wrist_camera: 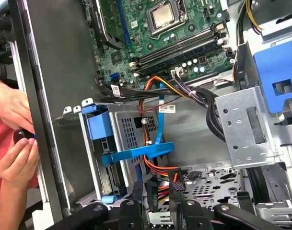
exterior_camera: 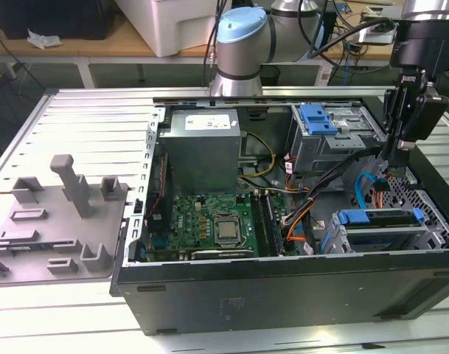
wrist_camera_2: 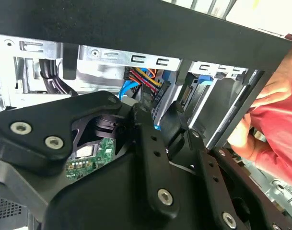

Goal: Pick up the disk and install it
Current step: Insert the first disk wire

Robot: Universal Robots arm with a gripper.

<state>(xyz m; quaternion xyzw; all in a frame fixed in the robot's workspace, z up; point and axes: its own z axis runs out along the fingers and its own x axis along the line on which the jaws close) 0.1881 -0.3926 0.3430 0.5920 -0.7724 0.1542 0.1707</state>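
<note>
The disk (exterior_camera: pixel 379 218) sits slotted in the drive cage (exterior_camera: pixel 401 240) at the front corner of the open computer case, on the exterior view's right. Its blue carrier edge (wrist_camera: pixel 99 125) shows; the silver body is mostly hidden by the cage wall. My gripper (exterior_camera: pixel 396 158) hangs just above and behind that cage, over the blue and orange cables (exterior_camera: pixel 373 188). In both wrist views the gripper (wrist_camera: pixel 158 188) (wrist_camera_2: pixel 160 114) is open by a small gap, most likely gripping something. Orange and red wires (wrist_camera: pixel 157 170) show through the gap, and a black connector (wrist_camera: pixel 177 182) lies by one fingertip.
A person's hands (wrist_camera: pixel 14 143) and red sleeve (wrist_camera_2: pixel 275 129) are at the case's outer wall beside the cage. A second blue bracket (exterior_camera: pixel 318 118) tops the upper bay. The grey power supply (exterior_camera: pixel 203 147), the motherboard (exterior_camera: pixel 217 225) and cable bundles crowd the inside.
</note>
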